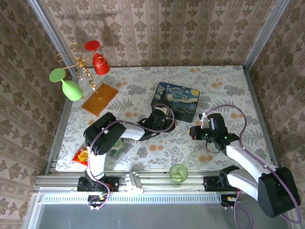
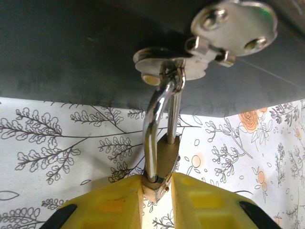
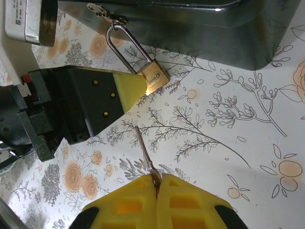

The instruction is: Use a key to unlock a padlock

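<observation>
Your right gripper (image 3: 155,180) has jaws pressed together on the key (image 3: 144,151), blade aimed up toward the padlock (image 3: 155,78), apart from it. Your left gripper (image 2: 157,183) pinches the padlock's brass body from both sides. Its shackle (image 2: 155,119) hangs through the hasp (image 2: 228,28) on the starry-night box (image 1: 175,100)

- Box (image 1: 177,98), lid painted with a starry night, dark sides: middle of the surface, toward the far edge.
- Wire stand (image 1: 86,67), gold, on an orange board (image 1: 99,99): far left corner. It carries one red glass (image 1: 99,62) and one green glass (image 1: 69,86), both tilted.
- Cup (image 1: 178,172), green, see-through, upright: near edge, about midway.
- Packet (image 1: 81,156), red and orange: near left corner.
- Cloth (image 1: 224,86), floral print: covers the surface.
- Wallpaper (image 1: 157,28), patterned: on three sides.
</observation>
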Robot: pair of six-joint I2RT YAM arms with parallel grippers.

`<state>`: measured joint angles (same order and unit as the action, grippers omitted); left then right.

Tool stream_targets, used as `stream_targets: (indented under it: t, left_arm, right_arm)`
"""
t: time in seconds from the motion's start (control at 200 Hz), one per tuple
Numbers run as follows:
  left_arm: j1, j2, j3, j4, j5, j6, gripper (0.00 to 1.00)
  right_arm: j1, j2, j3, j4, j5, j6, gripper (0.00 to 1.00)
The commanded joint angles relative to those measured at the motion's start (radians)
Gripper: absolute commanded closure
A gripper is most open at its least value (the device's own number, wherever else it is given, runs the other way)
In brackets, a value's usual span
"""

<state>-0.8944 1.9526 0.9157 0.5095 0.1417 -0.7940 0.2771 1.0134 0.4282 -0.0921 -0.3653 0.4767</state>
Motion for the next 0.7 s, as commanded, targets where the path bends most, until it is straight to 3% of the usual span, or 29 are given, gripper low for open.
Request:
stream_targets:
  t: [0.0,0.21,0.26,0.305,0.33,0.465,0.695]
  left_arm:
    - [0.014,-0.011,-0.004,0.013,0.023,-0.004,0.81]
    - [0.026,-0.018,-0.007,0.029,0.050,-0.035,0.85]
    - [0.027,-0.021,-0.002,0.011,0.042,-0.024,0.81]
    - [0.027,-0.020,0.005,-0.014,0.030,-0.012,0.68]
    - [0.029,-0.020,0.008,-0.025,0.022,-0.009,0.65]
    - [0.038,-0.031,-0.019,0.015,-0.014,-0.010,0.60]
    - [0.059,-0.015,0.019,0.043,0.008,0.025,0.63]
  right_arm:
    - [-0.006,-0.013,-0.019,0.025,0.016,0.016,1.00]
    - [-0.007,0.005,-0.029,0.059,-0.003,0.044,1.00]
    - [-0.006,0.011,-0.026,0.061,-0.004,0.044,1.00]
    - [-0.006,0.017,-0.026,0.064,-0.006,0.043,1.00]
    - [-0.006,0.020,-0.025,0.066,-0.006,0.043,1.00]
    - [-0.006,0.028,-0.024,0.067,-0.006,0.044,1.00]
    - [-0.006,0.030,-0.022,0.064,-0.002,0.041,1.00]
